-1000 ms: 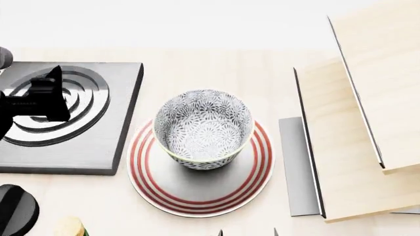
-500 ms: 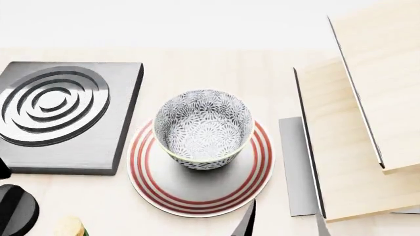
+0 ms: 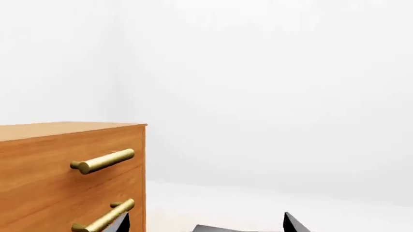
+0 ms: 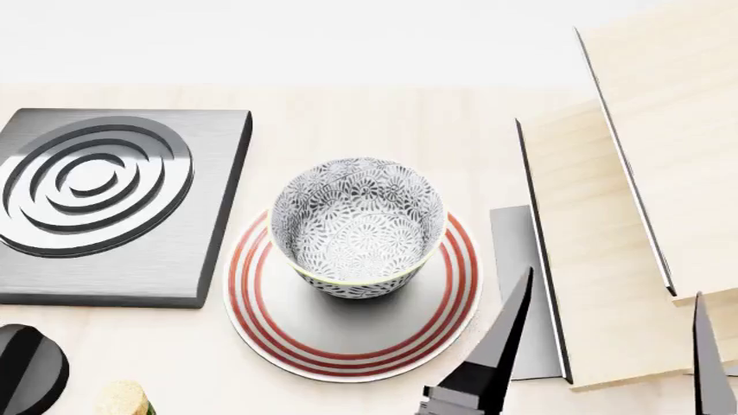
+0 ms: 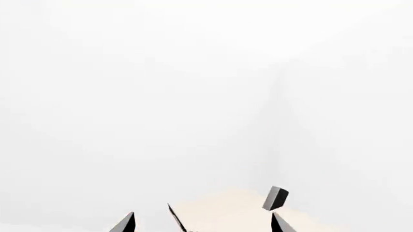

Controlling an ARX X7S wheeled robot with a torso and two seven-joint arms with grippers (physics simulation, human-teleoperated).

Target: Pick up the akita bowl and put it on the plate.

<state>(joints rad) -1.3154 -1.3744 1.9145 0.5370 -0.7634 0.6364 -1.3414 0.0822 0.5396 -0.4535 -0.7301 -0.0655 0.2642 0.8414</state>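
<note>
Sitting upright on the plate (image 4: 346,333), the akita bowl (image 4: 356,226); right gripper (image 4: 611,341) fingers spread apart, holding nothing; left gripper's fingers unreadable.

Bright, even, diffuse light is seen in all three views, with no single source to be made out. Only faint, soft shadows are cast on the pale surface (image 4: 381,112). The far walls are washed out to near white. Edges are rendered sharp, without blur or distortion.
</note>
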